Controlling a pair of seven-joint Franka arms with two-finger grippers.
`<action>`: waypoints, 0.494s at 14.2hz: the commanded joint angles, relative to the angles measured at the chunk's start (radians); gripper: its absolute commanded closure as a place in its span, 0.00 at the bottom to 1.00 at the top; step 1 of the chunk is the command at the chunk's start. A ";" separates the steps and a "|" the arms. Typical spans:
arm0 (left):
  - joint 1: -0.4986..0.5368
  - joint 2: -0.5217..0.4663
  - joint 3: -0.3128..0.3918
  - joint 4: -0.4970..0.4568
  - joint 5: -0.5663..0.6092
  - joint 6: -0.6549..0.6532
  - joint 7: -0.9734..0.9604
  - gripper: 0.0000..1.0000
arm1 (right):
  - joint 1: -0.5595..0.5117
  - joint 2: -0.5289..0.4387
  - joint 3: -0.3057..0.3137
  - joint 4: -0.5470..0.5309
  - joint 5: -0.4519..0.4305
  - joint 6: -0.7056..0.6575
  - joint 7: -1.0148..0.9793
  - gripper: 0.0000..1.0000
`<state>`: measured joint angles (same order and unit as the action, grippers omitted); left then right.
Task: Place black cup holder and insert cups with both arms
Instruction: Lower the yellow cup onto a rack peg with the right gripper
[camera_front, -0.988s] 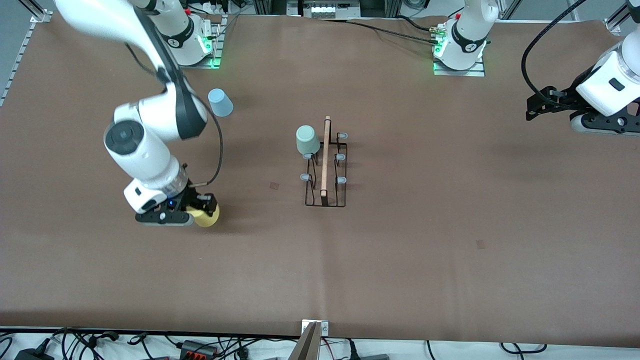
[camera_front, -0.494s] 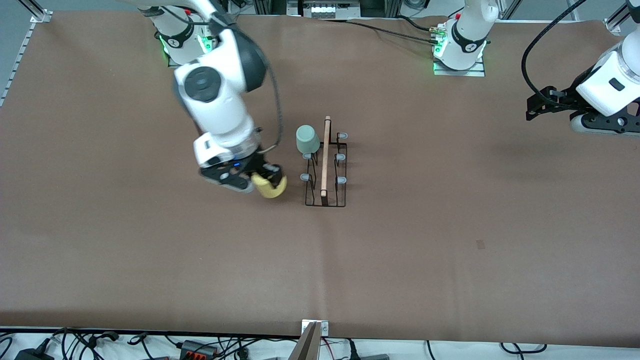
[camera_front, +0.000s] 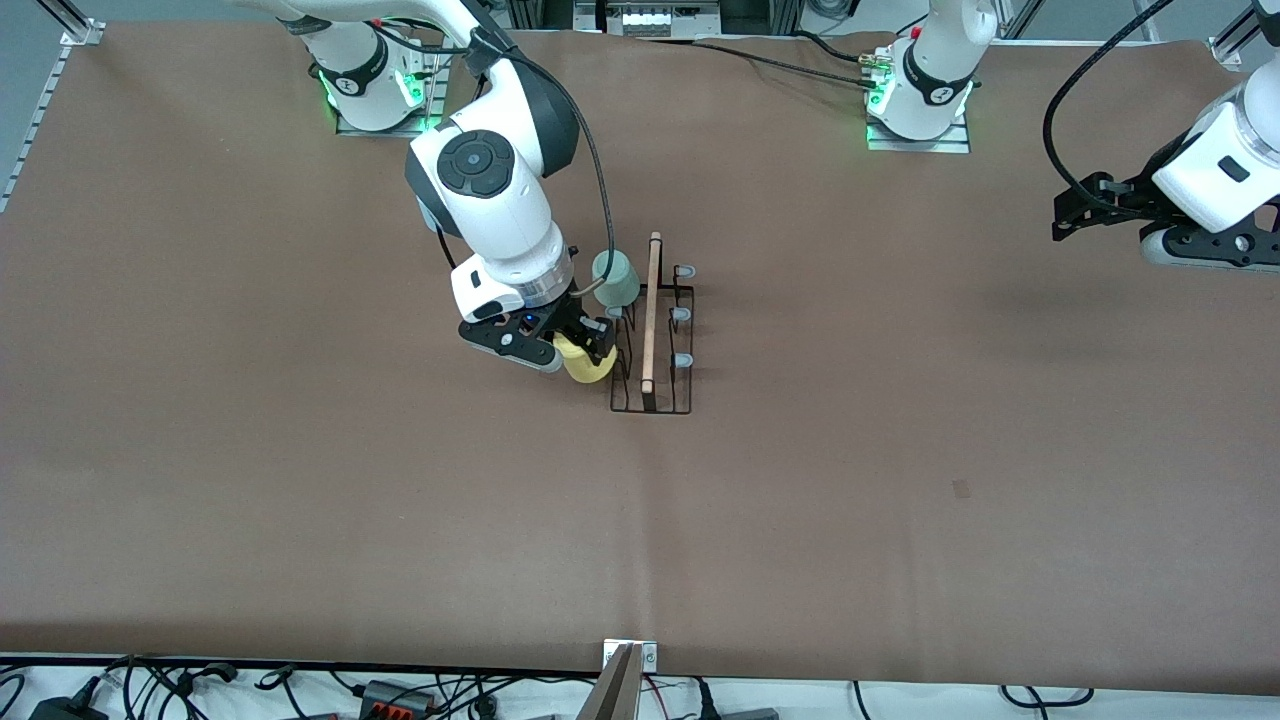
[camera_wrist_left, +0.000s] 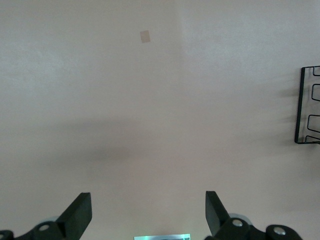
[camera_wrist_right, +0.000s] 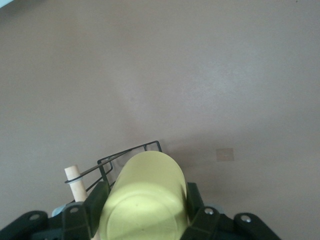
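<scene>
The black cup holder (camera_front: 652, 400) stands mid-table with its wooden rod handle (camera_front: 652, 310) and pale blue pegs. A mint green cup (camera_front: 614, 278) sits upside down on a peg at the rack's end nearest the bases. My right gripper (camera_front: 585, 348) is shut on the yellow cup (camera_front: 588, 366) and holds it against the rack's side toward the right arm's end. The right wrist view shows this cup (camera_wrist_right: 145, 200) between the fingers (camera_wrist_right: 196, 197), over the rack (camera_wrist_right: 127, 157). My left gripper (camera_front: 1062, 218) waits open and empty at the left arm's end. The light blue cup is hidden by the right arm.
The left wrist view shows bare brown table and one end of the rack (camera_wrist_left: 306, 107) at its edge. Cables and plugs lie along the table's front edge (camera_front: 400, 690). A small tape mark (camera_front: 961, 488) lies on the table.
My right arm has carried the yellow cup from the right arm's end of the table to the rack's side. The left arm has not moved.
</scene>
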<state>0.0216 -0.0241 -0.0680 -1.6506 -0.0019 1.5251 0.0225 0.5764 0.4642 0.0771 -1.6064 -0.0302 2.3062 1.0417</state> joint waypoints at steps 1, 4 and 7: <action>0.008 0.007 -0.003 0.023 -0.021 -0.022 0.014 0.00 | 0.017 0.031 -0.010 0.028 0.010 0.019 -0.011 0.90; 0.008 0.007 -0.003 0.022 -0.021 -0.034 0.014 0.00 | 0.031 0.057 -0.010 0.028 0.010 0.021 -0.008 0.90; 0.003 0.007 -0.003 0.025 -0.023 -0.034 0.014 0.00 | 0.036 0.077 -0.010 0.028 0.010 0.027 -0.012 0.87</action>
<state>0.0215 -0.0242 -0.0680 -1.6506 -0.0019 1.5121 0.0227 0.6008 0.5200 0.0772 -1.6058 -0.0302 2.3309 1.0409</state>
